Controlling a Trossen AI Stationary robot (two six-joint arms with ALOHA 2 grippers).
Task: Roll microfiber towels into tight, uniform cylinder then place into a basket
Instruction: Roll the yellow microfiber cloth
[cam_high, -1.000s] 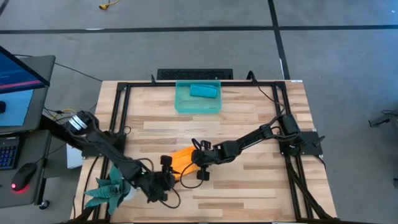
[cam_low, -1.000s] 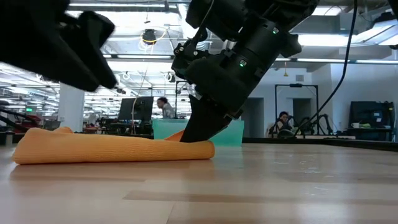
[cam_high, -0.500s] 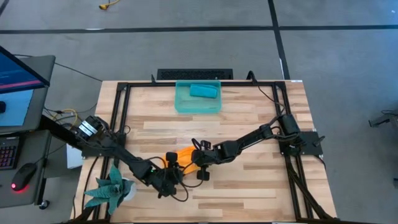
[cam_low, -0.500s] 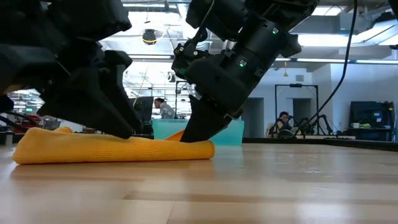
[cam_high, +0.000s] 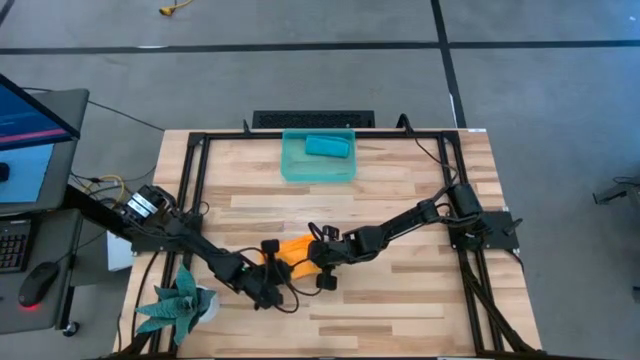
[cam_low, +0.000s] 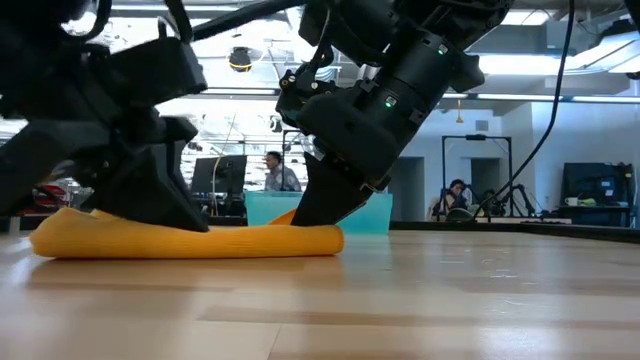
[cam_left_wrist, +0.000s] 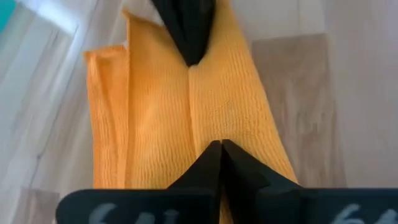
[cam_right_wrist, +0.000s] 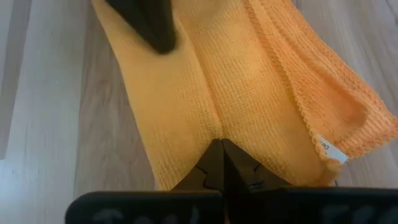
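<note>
The orange towel (cam_high: 295, 247) lies folded into a flat long band on the wooden table (cam_high: 400, 190), seen side-on in the low view (cam_low: 230, 240). My left gripper (cam_high: 275, 260) is shut on its left end, and my right gripper (cam_high: 314, 256) is shut on its right end; the two face each other along the band. The translucent teal basket (cam_high: 290, 165) stands at the table's far edge, with the rolled teal-blue towel (cam_high: 327, 147) lying inside it. My left gripper pinches the orange towel's top layer at a crease (cam_left_wrist: 214, 134) running along the middle of the band, near its left end. The fingers slant down from the table's near left, along the band. The towel stays flat on the table. My right gripper pinches the same crease (cam_right_wrist: 217, 132) near the towel's right end, beside the corner with the white label (cam_right_wrist: 326, 148). Its fingers slant down from the table's right, along the band. The towel lies flat on the table under them.
A green spiky plant (cam_high: 180, 300) stands at the near left corner. A black metal frame (cam_high: 195, 170) runs round the tabletop. Bare wood lies between the towel and the basket and along the near right side.
My left gripper has come down and moved toward the far right, from beside the plant onto the towel's left end, and has shut there. The towel's left end is now pressed lower. My right gripper has kept still.
</note>
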